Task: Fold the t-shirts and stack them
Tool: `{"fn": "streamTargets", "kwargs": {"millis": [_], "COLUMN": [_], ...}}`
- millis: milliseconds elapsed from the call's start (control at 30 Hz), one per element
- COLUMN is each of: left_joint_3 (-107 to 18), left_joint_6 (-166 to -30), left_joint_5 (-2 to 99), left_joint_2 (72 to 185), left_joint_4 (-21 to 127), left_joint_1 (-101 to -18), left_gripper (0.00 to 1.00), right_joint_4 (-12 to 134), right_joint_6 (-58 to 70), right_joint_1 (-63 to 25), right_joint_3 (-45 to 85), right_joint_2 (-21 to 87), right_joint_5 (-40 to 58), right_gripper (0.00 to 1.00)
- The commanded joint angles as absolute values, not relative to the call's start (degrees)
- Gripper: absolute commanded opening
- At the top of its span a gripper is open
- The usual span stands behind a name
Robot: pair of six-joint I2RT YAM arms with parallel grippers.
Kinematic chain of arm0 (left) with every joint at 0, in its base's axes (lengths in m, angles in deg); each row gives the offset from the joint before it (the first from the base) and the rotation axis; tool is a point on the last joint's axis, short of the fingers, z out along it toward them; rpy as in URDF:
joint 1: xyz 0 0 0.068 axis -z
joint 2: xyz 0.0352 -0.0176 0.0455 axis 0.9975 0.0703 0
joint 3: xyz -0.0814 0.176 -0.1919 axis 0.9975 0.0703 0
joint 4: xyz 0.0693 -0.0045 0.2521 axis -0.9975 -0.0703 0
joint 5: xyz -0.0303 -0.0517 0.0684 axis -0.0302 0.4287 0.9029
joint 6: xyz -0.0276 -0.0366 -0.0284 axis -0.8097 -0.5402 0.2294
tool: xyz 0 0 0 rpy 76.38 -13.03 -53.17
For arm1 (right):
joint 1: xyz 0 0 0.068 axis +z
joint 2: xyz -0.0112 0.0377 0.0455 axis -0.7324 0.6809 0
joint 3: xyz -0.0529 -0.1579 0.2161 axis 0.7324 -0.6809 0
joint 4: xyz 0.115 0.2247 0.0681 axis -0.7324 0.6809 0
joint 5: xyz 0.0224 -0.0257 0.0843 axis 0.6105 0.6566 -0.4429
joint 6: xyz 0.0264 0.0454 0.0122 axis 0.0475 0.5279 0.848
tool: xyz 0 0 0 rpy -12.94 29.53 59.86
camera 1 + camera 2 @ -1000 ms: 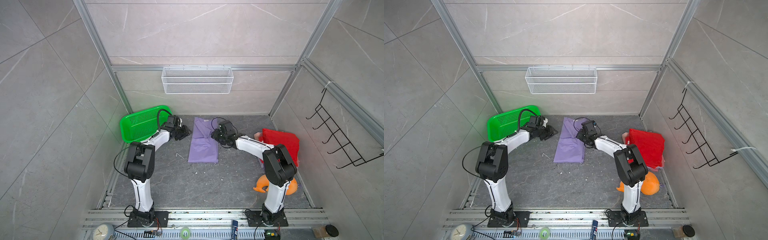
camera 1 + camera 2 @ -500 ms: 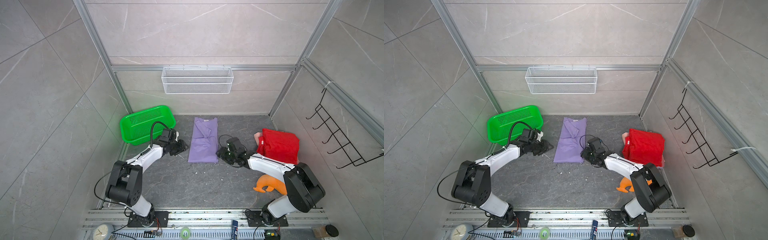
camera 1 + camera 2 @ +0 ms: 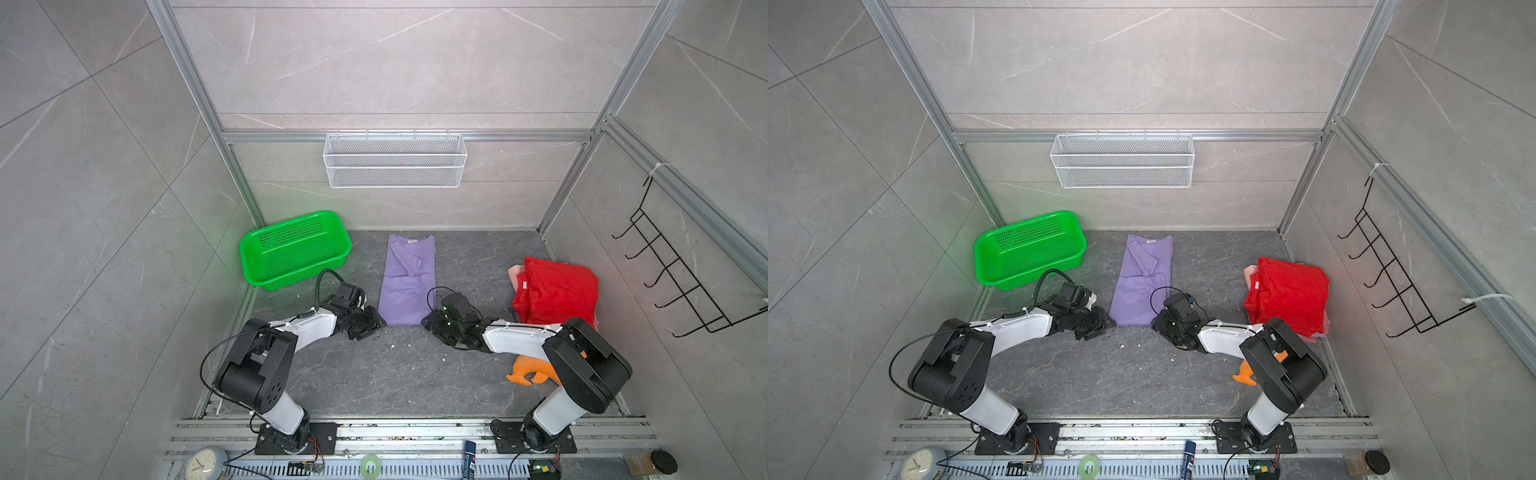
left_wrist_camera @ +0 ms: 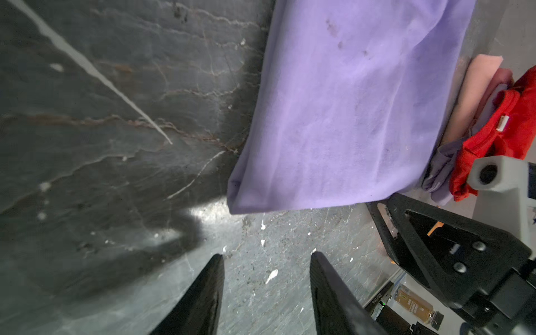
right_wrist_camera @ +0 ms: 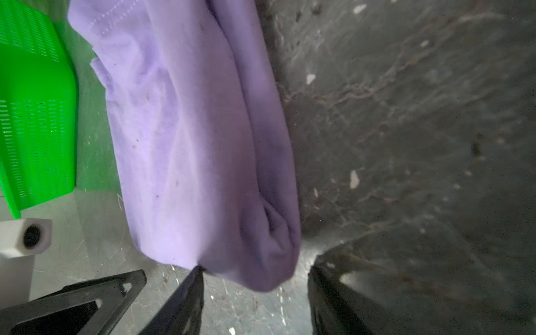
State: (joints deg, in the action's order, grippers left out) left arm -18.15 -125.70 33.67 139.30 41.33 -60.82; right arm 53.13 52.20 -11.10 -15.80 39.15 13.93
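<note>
The left tool [image 4: 266,254] sits low over the surface [image 4: 116,145] with its two dark fingers spread and nothing between them, so it is open. Just ahead of its tips, not touching them, lies one near corner of the lavender t-shirt [image 4: 348,116]. The shirt is folded into a long strip that runs away from the tool toward the back wall. White crumbs dot the surface between the tips and the hem.

The right tool [image 5: 256,265] is open too, with its fingers apart. One fingertip [image 5: 193,290] is right at the hem edge of the same lavender t-shirt. The bunched other near corner of the cloth sits just ahead of the gap between the tips, and no cloth is pinched. In both top views the two tools point toward each other across the strip's near end, one at each corner.

Out to the right tool's right side, the red t-shirt [image 3: 557,291] lies folded on top of a stack, with a pink t-shirt [image 3: 515,275] showing at the edge beneath it. The left wrist view also shows a stacked lavender t-shirt [image 4: 441,168] under the red. To the right of the right tool and nearer the front, partly hidden by its arm, is the orange plush toy [image 3: 525,372]. Off the left tool's left side and farther back, the green basket [image 3: 291,253] sits by the side wall
</note>
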Motion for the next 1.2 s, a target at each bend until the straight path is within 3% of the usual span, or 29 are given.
{"fn": "streamTargets", "kwargs": {"millis": [0, 167, 267, 400, 500, 667, 933, 1167], "left_joint_3": [-18.42, -19.48, -20.92, -21.99, -20.36, -13.92, -7.29, -11.06], "left_joint_6": [-128.13, -129.95, -130.17, -130.6, -130.47, -130.57, -132.62, -135.83], "left_joint_5": [35.29, 35.79, 36.1, 35.88, 35.62, 34.24, 39.35, 44.55], "left_joint_2": [141.96, 146.86, 149.17, 150.13, 147.68, 138.09, 117.31, 104.79], "left_joint_4": [45.86, 49.92, 51.33, 52.12, 51.64, 48.71, 33.62, 25.03], "left_joint_1": [-60.83, -60.83, -60.92, -60.9, -60.83, -59.71, -49.7, -43.1], "left_gripper": [0.52, 0.51, 0.46, 0.18, 0.02, 0.0, 0.0, 0.0], "right_joint_4": [50.71, 47.96, 49.37, 52.47, 56.14, 64.67, 79.19, 84.1], "right_joint_6": [54.61, 56.93, 57.45, 57.32, 54.5, 49.62, 51.06, 52.32], "right_joint_1": [-10.91, -10.9, -10.84, -10.99, -10.91, -10.04, 0.86, 8.96], "right_joint_3": [-16.37, -16.42, -14.74, -13.54, -12.99, -13.41, -17.26, -13.84], "right_joint_2": [41.02, 43.88, 46.02, 47.15, 45.59, 38.79, 24.35, 15.3], "right_joint_5": [17.19, 19.02, 19.3, 19.71, 19.82, 18.68, 18.6, 23.15], "right_gripper": [0.6, 0.62, 0.56, 0.13, 0.0, 0.0, 0.0, 0.0]}}
